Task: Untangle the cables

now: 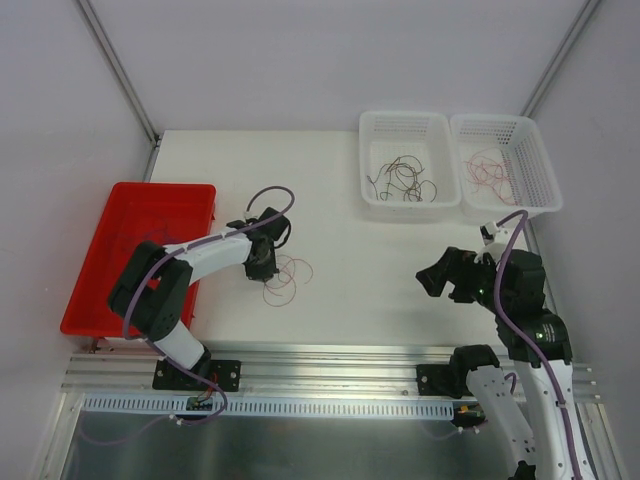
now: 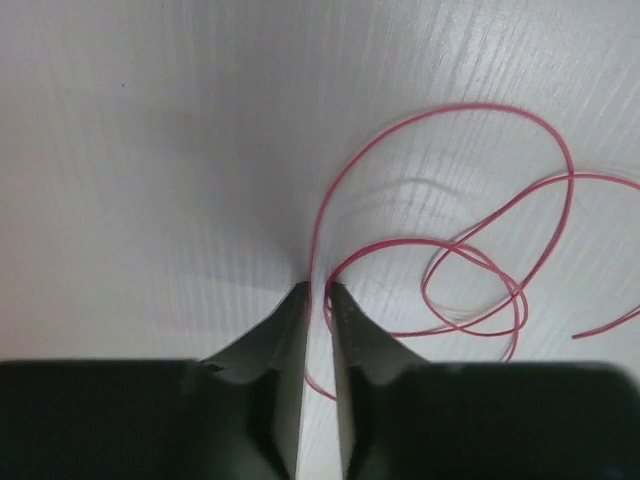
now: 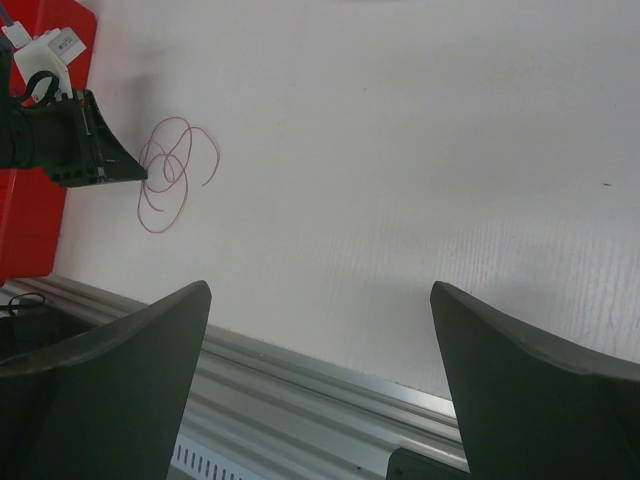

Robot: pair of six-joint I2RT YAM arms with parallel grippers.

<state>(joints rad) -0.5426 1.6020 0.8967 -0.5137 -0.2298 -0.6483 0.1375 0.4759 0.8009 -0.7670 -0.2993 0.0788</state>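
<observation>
Counter (image 1: 350,200): white; it carried a red tray (image 1: 140,255) at the left edge and two white baskets at the far right.
Left basket (image 1: 405,117): held a bunch of dark cables (image 1: 405,180).
Right basket (image 1: 490,120): held pink cables (image 1: 490,172).
Right pincer (image 1: 450,280): hung above the counter's right side, well apart from the work. Jaws stood wide and held nothing.
Left pincer (image 2: 318,292): tips were down at the counter, at the left edge of the loose loops. Jaws were nearly together, with a slim gap left. One strand ran through that gap. Whether it was pinched could not be told.
Red cable (image 2: 490,105): lay on the counter just right of the left pincer, near the tray. It curled in several overlapping loops, with one free end to the right. No other cable was seen crossing it.
Step in hand: judged to be the grasp of one loose cable, for sorting by colour.
Next move: called for a full pinch on the strand and a slow lift, so that the loops trailed free. Transfer to the right basket was judged likely.
Risk: the hair-thin strand could slip from the tips.
</observation>
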